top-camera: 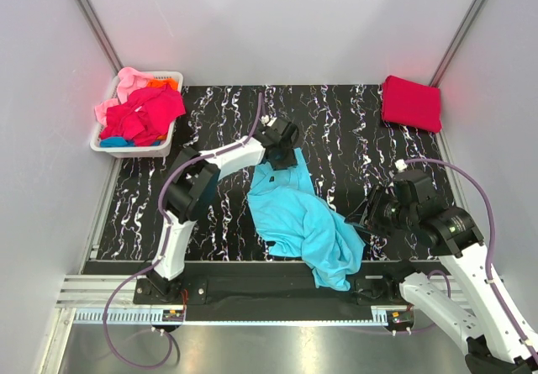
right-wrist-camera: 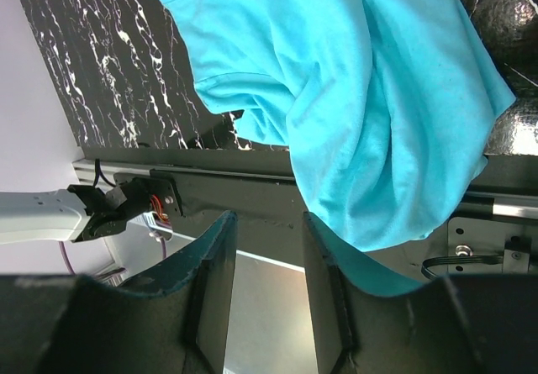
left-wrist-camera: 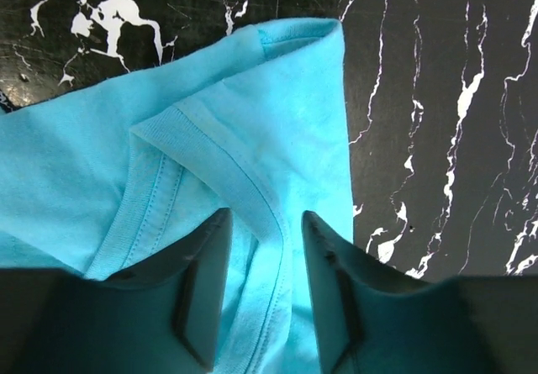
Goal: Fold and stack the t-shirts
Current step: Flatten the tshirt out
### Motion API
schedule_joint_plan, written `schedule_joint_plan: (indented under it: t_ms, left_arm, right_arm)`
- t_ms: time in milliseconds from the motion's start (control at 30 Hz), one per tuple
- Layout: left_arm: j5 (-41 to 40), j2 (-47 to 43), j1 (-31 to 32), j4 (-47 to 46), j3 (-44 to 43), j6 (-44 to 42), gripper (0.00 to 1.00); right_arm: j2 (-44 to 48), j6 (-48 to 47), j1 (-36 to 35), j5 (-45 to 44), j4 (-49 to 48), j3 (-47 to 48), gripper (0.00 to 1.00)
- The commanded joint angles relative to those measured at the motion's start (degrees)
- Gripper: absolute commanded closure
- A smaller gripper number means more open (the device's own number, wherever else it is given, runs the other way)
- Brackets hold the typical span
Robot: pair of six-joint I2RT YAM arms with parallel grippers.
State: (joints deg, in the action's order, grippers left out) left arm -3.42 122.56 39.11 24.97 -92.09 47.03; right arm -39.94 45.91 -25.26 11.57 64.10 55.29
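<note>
One red t-shirt [top-camera: 412, 102] lay folded. The crumpled turquoise t-shirt [top-camera: 298, 218] lay unpinched between the left gripper [left-wrist-camera: 266, 223]'s spread fingers and beside the right gripper [right-wrist-camera: 265, 223]'s spread, empty ones. Other t-shirts [top-camera: 147, 113] filled the basket [top-camera: 134, 149].

I count two end effectors: my left end effector [left-wrist-camera: 266, 216] and my right end effector [right-wrist-camera: 269, 217]. There is one table [top-camera: 353, 130] and one white basket [top-camera: 108, 144]. Two t-shirts lie outside the basket, both to its right: one turquoise t-shirt [top-camera: 298, 223] and, farther off, one folded red t-shirt [top-camera: 411, 102]. Inside the basket four colours show: pink cloth [top-camera: 126, 84], magenta cloth [top-camera: 147, 113], orange cloth [top-camera: 160, 81] and blue cloth [top-camera: 118, 141]. I cannot tell how many shirts that makes.
</note>
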Motion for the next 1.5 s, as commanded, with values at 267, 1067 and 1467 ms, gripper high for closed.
schedule_joint_plan:
  t_ms: [267, 1067, 1467]
  left_arm:
    - [-5.43, -2.15, 0.26, -0.01, -2.83, -1.58, 1.00]
    - [-31.21, -31.93, -4.66, 2.97, 11.49, -0.27, 1.00]
    - [-26.29, -65.58, 2.63, 15.80, 40.56, 9.39, 1.00]
  right_arm:
    - [-1.01, 0.14, -0.32, -2.25, -3.01, -0.27, 0.57]
    - [-18.14, -3.54, -0.32, -6.73, -20.93, -3.44, 0.54]
    - [-43.09, -6.80, -0.32, -9.99, -27.97, 8.43, 0.57]
